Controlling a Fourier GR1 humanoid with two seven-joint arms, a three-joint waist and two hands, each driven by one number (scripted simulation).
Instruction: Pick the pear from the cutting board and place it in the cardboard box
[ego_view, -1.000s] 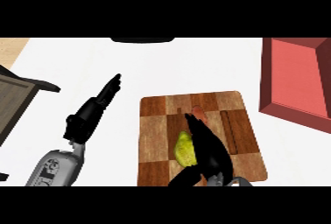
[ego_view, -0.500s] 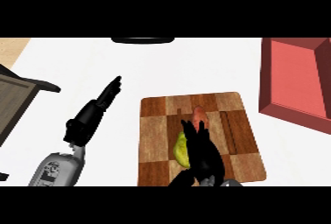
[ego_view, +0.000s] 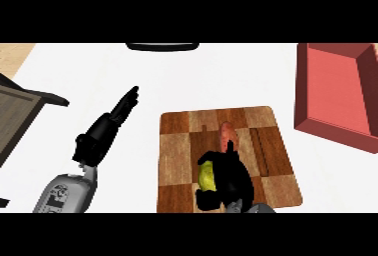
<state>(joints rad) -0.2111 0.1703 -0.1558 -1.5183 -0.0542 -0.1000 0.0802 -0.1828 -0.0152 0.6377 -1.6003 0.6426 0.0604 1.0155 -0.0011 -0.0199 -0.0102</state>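
A wooden cutting board (ego_view: 179, 145) lies on the white counter at centre. On it is the pear (ego_view: 207, 176), yellow-green, with a separate reddish thing beyond it. My right hand (ego_view: 235, 175) comes in from the lower edge and its fingers and thumb curl round the pear, hiding its right side. The reddish box (ego_view: 328, 127) stands to the right of the board, open on top. My left hand (ego_view: 103, 132) rests on the counter left of the board, fingers straight and pointing up and to the right, holding nothing.
A dark-framed grey-brown object (ego_view: 18, 107) juts in at the left edge. A dark rounded thing (ego_view: 162, 46) sits at the far edge of the counter. White counter lies between the board and the box.
My right hand's fingers, stretched flat over the pear a second ago, have curled round it. The separate reddish thing now shows beyond the fingers. The left hand has not moved.
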